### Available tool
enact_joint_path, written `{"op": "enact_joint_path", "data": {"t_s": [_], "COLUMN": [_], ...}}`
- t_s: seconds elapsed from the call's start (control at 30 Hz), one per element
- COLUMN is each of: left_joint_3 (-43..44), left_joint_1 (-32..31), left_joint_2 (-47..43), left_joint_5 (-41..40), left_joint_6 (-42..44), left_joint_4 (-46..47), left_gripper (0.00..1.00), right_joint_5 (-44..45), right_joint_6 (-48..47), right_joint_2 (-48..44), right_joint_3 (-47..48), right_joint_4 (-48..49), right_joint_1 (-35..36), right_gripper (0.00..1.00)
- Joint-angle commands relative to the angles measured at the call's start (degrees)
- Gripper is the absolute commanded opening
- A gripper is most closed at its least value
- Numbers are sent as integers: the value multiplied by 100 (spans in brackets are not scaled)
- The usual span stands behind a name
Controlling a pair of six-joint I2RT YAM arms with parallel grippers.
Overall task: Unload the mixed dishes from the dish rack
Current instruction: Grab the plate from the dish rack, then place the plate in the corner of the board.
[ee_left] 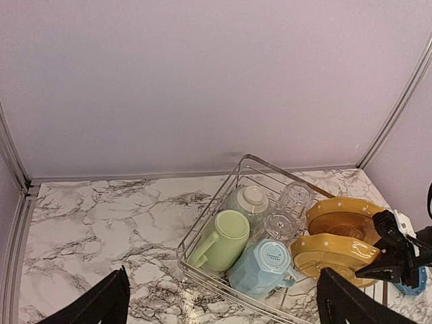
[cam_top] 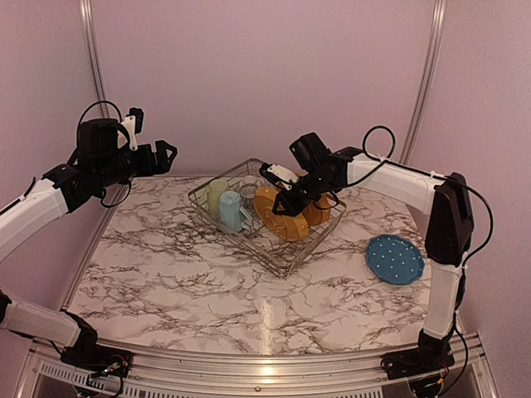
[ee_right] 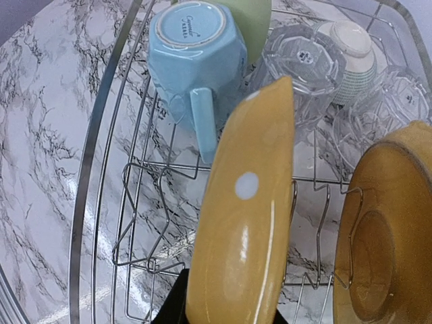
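The silver wire dish rack [cam_top: 217, 178] stands mid-table. My right gripper [cam_top: 284, 194] is shut on the rim of a yellow-orange plate [cam_top: 280, 217], which stands on edge in the rack. In the right wrist view this plate [ee_right: 246, 223] fills the middle between my fingers [ee_right: 174, 305]. The second yellow-orange plate [cam_top: 320, 211] stands behind it. A light blue mug [ee_left: 264, 266], a pale green cup [ee_left: 223, 239], an upturned pale green bowl [ee_left: 251, 201] and two clear glasses [ee_left: 295, 197] sit in the rack's left part. The blue plate [cam_top: 395, 259] lies on the table at right. My left gripper [cam_top: 164, 154] is open, high above the table to the left of the rack.
The marble table [cam_top: 191, 274] ends at the pink back wall. Metal frame posts [cam_top: 93, 58] stand at the back left and right corners. The rack's upright dividers [ee_right: 145, 202] stand beside the held plate.
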Motion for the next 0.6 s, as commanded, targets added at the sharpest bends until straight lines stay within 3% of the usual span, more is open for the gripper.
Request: {"op": "enact_joint_path", "data": {"t_s": [0.0, 0.2, 0.57], "left_joint_3": [-1, -10, -1], "left_joint_1": [12, 10, 9], "left_joint_2": [3, 11, 23], "left_joint_5": [87, 83, 90], "left_joint_6": [-9, -10, -9], "left_joint_4": [-5, -5, -18], "left_gripper": [99, 99, 99], "right_joint_5": [331, 373, -504], "right_joint_6": [495, 365, 734], "right_joint_2": [-603, -707, -847], "right_joint_3": [685, 712, 708], "right_joint_4": [170, 167, 157], "right_joint_1": [33, 38, -160], "right_gripper": [0, 0, 0]}}
